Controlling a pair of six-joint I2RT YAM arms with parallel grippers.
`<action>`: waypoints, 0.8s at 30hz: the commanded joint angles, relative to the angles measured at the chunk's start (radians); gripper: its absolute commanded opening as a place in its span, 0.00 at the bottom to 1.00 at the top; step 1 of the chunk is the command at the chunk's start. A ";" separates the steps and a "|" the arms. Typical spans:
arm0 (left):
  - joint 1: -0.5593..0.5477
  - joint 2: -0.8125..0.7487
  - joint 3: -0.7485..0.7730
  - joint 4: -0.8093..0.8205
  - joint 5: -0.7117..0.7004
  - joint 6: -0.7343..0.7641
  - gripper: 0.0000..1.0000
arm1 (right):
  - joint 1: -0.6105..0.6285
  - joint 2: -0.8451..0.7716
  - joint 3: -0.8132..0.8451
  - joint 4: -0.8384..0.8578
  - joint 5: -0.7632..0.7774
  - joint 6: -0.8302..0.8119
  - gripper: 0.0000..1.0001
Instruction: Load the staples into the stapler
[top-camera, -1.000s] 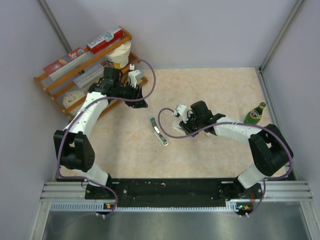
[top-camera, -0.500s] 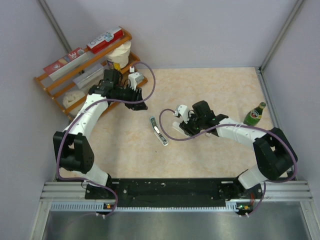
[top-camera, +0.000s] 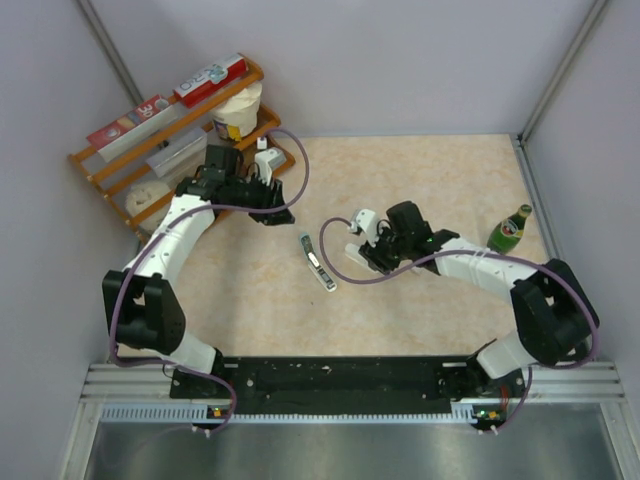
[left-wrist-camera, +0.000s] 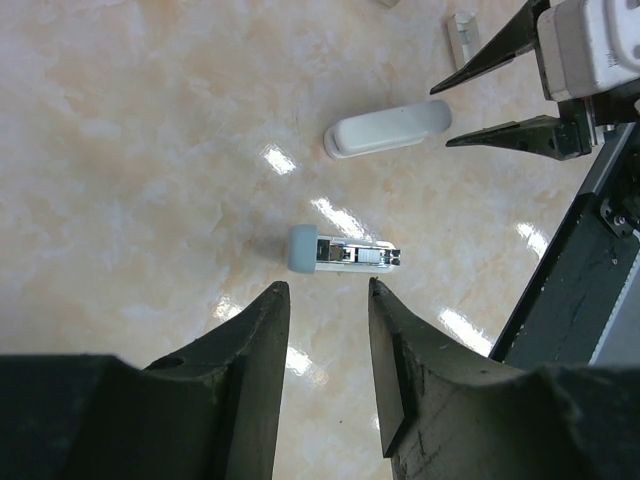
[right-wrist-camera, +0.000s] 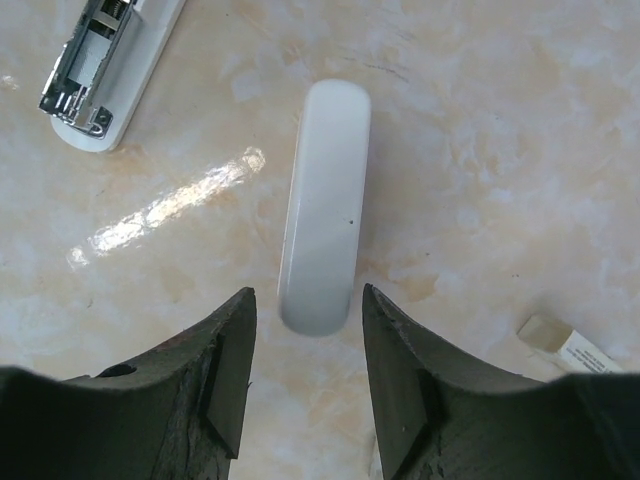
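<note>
your bench is a glossy beige marbled slab streaked with glare. on it you have two stapler parts. one is a smooth white rounded oblong plastic piece. the other is an open stapler with a white plastic shell, a bare metal channel and, in your left wrist view, a dull grey-blue end cap. the staples are one tiny flat rectangular packet, whitish with a tan end. they lie on the bench just beside your right tool's finger, apart from both stapler parts. one green glass bottle stands upright by the right wall. your right tool is released, its matte black fingers straddling the near end of the white oblong with a gap on each side. your left tool is released too, nothing between its jaws, with the open stapler just ahead.
</note>
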 joint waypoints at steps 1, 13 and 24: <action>-0.001 -0.055 -0.024 0.053 0.007 -0.001 0.43 | 0.001 0.047 0.008 0.035 0.012 0.004 0.46; -0.003 -0.048 -0.036 0.059 0.006 -0.006 0.43 | 0.022 0.064 0.028 0.058 0.104 0.042 0.49; -0.001 0.056 0.036 0.027 -0.008 0.010 0.43 | 0.093 -0.178 -0.007 0.121 0.029 0.114 0.61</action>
